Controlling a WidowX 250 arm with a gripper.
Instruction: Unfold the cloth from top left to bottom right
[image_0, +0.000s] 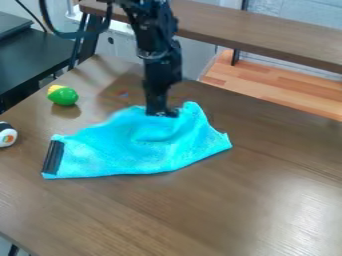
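Note:
The black gripper (162, 111) hangs straight down at the upper edge of the cloth, right of the view's centre line of the cloth, its tips against the fabric. How its tips stand is hidden by the arm and the cloth. The bright turquoise cloth (143, 150) lies on the wooden table, bunched and raised around the gripper, with its lower edge fairly flat. A corner points up just right of the gripper and another points right. A dark strip runs along its left edge.
A green and yellow toy (63, 95) sits at the upper left of the table (200, 215). A small black and white round object (7, 134) is at the left edge. Behind the table are a brown shelf (267, 36) and a dark surface at the upper left.

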